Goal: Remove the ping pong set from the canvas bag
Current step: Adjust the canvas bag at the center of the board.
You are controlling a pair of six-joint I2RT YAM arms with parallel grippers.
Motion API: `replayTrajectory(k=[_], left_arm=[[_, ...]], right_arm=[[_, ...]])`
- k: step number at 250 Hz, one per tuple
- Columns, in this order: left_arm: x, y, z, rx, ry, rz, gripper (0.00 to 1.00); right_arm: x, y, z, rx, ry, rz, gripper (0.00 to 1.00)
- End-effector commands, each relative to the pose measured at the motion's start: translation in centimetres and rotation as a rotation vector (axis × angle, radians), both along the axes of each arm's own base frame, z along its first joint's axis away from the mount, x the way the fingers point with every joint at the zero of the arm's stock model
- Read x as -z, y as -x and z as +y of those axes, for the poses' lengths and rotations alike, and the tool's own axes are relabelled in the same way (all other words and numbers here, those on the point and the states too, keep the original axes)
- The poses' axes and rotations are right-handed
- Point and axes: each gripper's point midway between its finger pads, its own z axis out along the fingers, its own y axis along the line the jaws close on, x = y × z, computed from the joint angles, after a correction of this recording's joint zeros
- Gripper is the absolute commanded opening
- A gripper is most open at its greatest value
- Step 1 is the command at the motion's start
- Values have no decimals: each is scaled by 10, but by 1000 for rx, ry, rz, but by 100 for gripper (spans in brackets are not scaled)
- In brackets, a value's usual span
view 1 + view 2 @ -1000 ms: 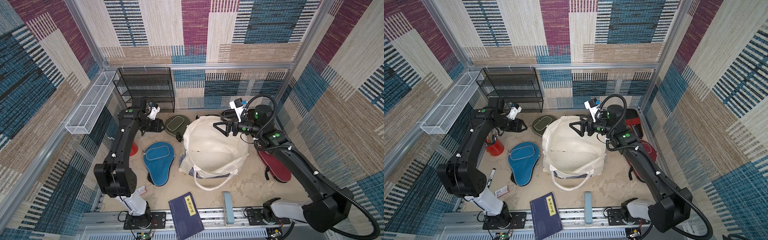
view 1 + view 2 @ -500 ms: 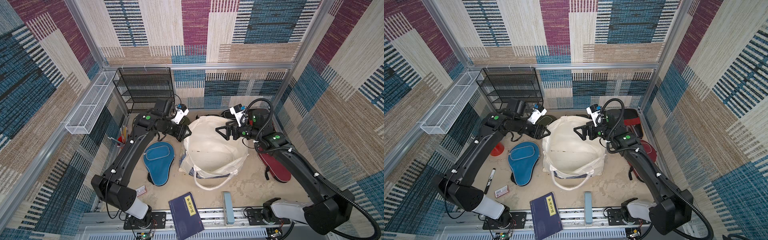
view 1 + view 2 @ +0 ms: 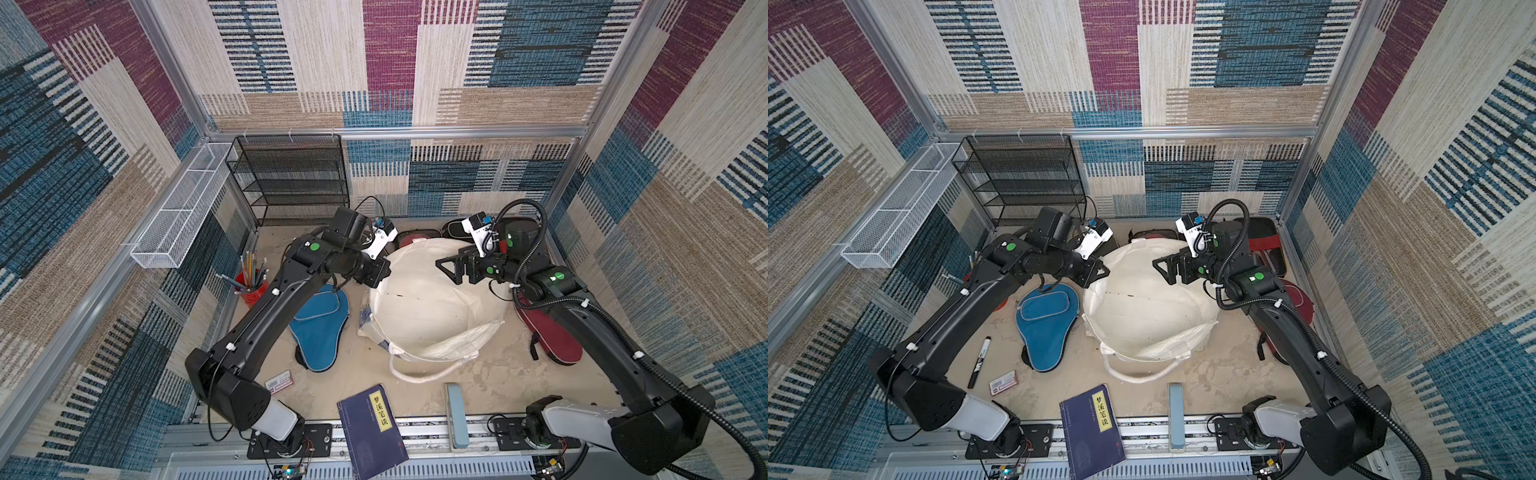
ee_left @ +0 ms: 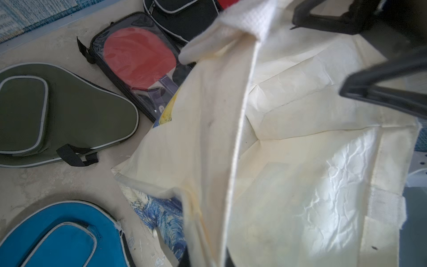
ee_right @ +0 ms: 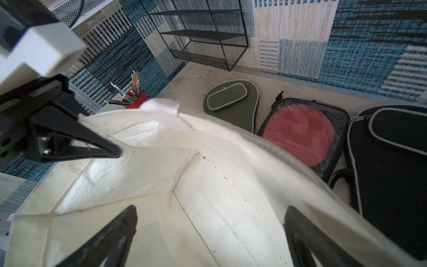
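Nearest, a dark blue book is seen. Behind it, the canvas bag is set on the tabletop beside a blue case; its rim is pinched by the left claw, and the right claw is held spread above it. Farthest, the olive case, clear case and black case are laid.

Left tool clamped (right tool agape)
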Motion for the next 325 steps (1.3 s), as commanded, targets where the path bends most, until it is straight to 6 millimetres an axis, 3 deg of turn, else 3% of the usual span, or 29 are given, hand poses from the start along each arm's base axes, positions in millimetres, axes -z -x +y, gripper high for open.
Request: replayTrajectory(k=[1,49,122,171,213,237,264,290,325], left_arm=[[-32,-4,-9,34,130,-192,0],[-29,10,-8,39,224,-254,0],[1,22,-15,66,281,-164,0],[13,14,-13,-11,207,-26,0],[9,4,-12,-81,151,78,1],[4,0,-9,-120,133,102,11],[-5,-1,-4,-145,120,102,22],[-14,3,-1,-150,113,105,42],[-32,2,10,-179,103,34,69]], right_arm=[[-7,3,0,-14,8,-34,99],[-4,8,1,-39,18,-32,99],[-7,19,0,-69,18,-60,99],[-33,23,6,-117,-22,-110,99],[-88,12,5,-102,-71,-201,99],[-121,-5,-12,-37,-82,-261,99],[-140,-34,-53,85,-83,-294,99],[-130,-64,-104,229,-67,-265,99],[-115,-86,-155,405,-15,-274,99]])
